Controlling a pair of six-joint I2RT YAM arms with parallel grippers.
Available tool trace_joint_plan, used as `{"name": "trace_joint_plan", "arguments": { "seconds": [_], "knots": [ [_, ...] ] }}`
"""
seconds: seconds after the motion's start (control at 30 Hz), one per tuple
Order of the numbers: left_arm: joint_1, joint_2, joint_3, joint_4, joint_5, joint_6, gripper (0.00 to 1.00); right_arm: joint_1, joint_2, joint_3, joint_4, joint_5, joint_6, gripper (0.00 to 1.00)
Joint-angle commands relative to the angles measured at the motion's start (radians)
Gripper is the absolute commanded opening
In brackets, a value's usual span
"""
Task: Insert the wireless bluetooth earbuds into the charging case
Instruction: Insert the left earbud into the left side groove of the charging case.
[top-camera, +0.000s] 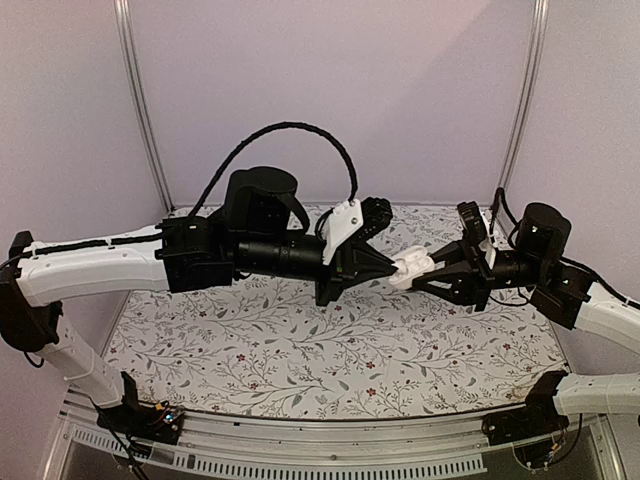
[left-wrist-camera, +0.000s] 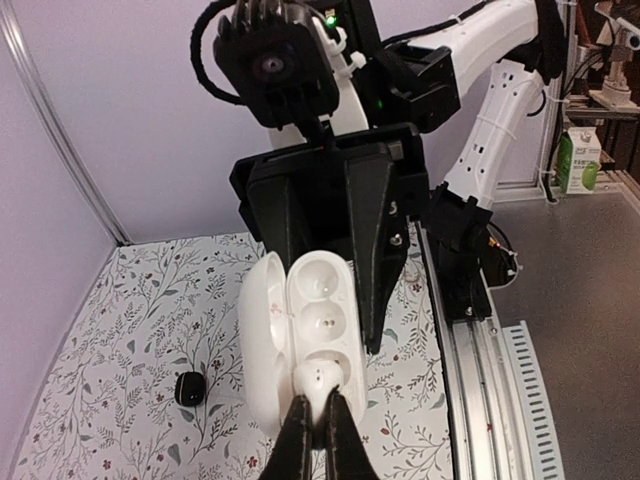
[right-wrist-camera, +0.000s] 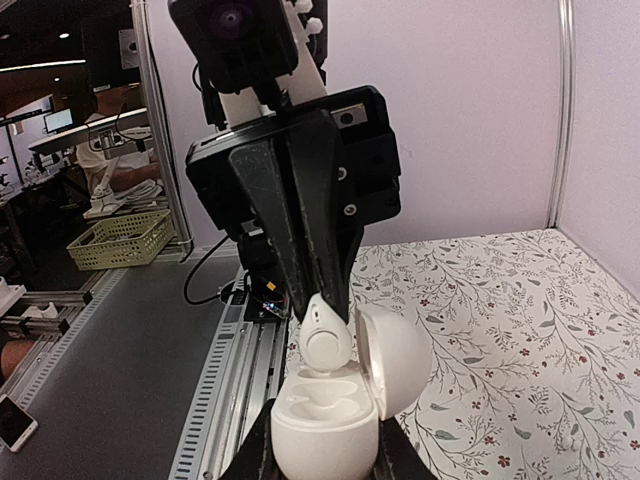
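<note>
Floral cloth (top-camera: 260, 340): white with a printed leaf-and-berry pattern, lying flat over the table under both arms.
Left arm (top-camera: 100, 265): white links and a black wrist. You have it stretched rightward, roughly level above the cloth.
Right arm (top-camera: 600, 310): it reaches leftward with a level wrist, so the two grippers meet nose to nose in mid-air.
Right gripper (top-camera: 432, 270): black wedge-shaped fingers clamp the sides of the charging case, holding it clear of the cloth.
Charging case (right-wrist-camera: 325, 425): smooth glossy white and pebble-shaped, with the lid swung open to one side. Its long axis runs along the line between your grippers, and the sockets face up.
Left gripper (left-wrist-camera: 315, 428): slim black tips are pinched on the earbud.
Earbud (right-wrist-camera: 325, 340): white, rounded and glossy. It sits at the mouth of the socket nearest your left gripper. You cannot tell whether it is seated.
Small dark roundish piece (left-wrist-camera: 187, 388): it lies on the cloth, well apart from the case.
</note>
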Motion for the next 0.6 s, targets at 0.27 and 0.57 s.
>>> {"name": "trace_joint_plan", "arguments": {
  "seconds": [0.27, 0.57],
  "knots": [
    [-0.035, 0.074, 0.07, -0.051, -0.019, -0.006, 0.0, 0.006, -0.034, -0.007, 0.046, 0.052, 0.002, 0.0],
    [-0.04, 0.1, 0.106, -0.092, -0.028, -0.022, 0.0, 0.006, -0.048, -0.016, 0.055, 0.071, 0.003, 0.0]
  ]
}}
